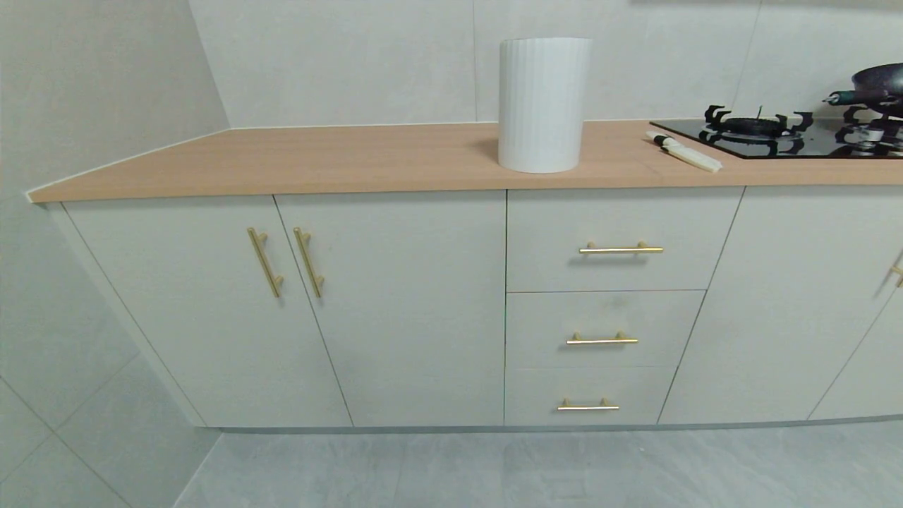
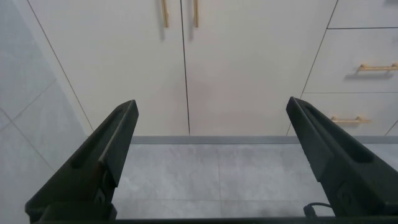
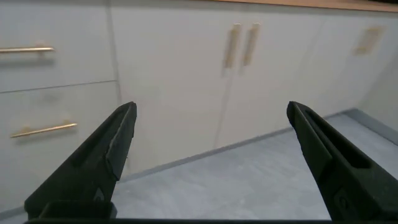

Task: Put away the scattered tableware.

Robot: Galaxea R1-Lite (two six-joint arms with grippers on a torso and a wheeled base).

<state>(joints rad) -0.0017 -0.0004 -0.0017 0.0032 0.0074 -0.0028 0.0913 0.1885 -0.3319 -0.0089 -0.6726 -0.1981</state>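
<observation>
A white utensil with a dark handle end point(image 1: 684, 152) lies on the wooden countertop point(image 1: 338, 159), just left of the black stove. A tall white ribbed holder point(image 1: 543, 104) stands upright on the counter, left of the utensil. My left gripper point(image 2: 211, 107) is open and holds nothing; it hangs low over the grey floor, facing the double cabinet doors point(image 2: 180, 56). My right gripper point(image 3: 211, 111) is also open and holds nothing, low in front of the drawers point(image 3: 37, 87) and cabinet doors.
A black gas stove point(image 1: 783, 134) with a dark pan point(image 1: 878, 81) sits at the counter's right end. Below the counter are double doors point(image 1: 282, 296) and three drawers with gold handles point(image 1: 621, 248). A wall closes the left side.
</observation>
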